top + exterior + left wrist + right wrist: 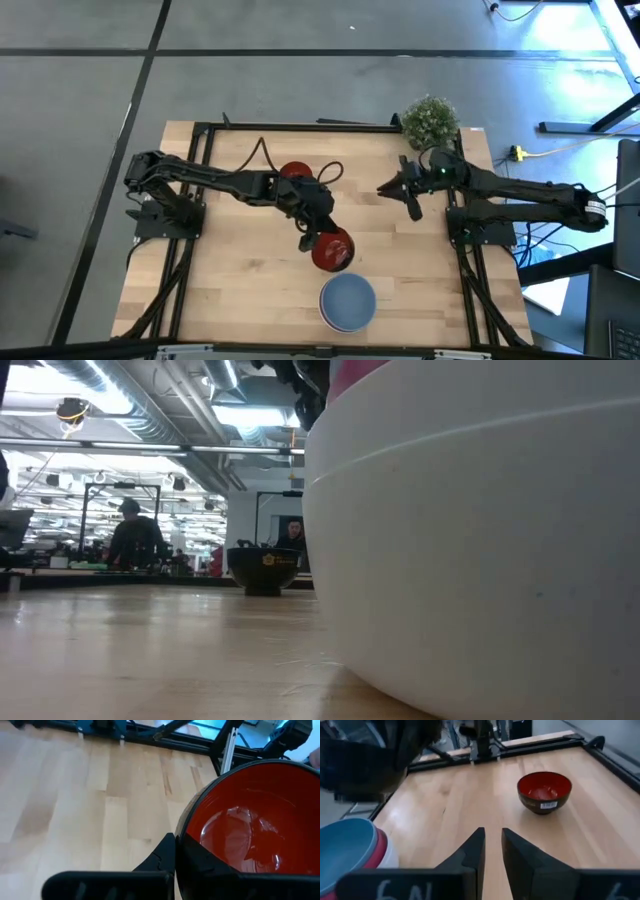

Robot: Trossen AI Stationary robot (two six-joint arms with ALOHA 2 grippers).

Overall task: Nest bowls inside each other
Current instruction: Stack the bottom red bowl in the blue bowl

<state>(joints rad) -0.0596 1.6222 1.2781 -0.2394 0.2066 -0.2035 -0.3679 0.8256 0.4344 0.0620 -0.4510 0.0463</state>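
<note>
High view. We count two dark red bowls. One (295,172) sits on the table toward the far edge, partly behind the left arm. The other (333,250) is held at its rim by the left gripper (310,238), near the table's middle. One stack (348,302) stands at the near edge with a blue bowl uppermost; from here we cannot count the bowls under it. One green potted plant (431,119) stands at the far right corner. The left arm stretches across the table from its base. The right arm reaches inward, its gripper (400,190) above bare wood right of centre.

Low view. We count one white bowl (480,550) filling the right half, with a strip of pink bowl (350,375) at its top. One dark bowl (264,568) stands far back. A person (133,540) sits in the room beyond.

Left wrist view. One red bowl (250,835), red inside and dark outside, is clamped at the rim between the fingers (165,857), above the wood.

Right wrist view. The right gripper (492,842) holds nothing, its fingers set a narrow gap apart. One red bowl (544,791) stands alone on the table. Only this view shows the stack's (355,852) layers: blue over pink over white.
</note>
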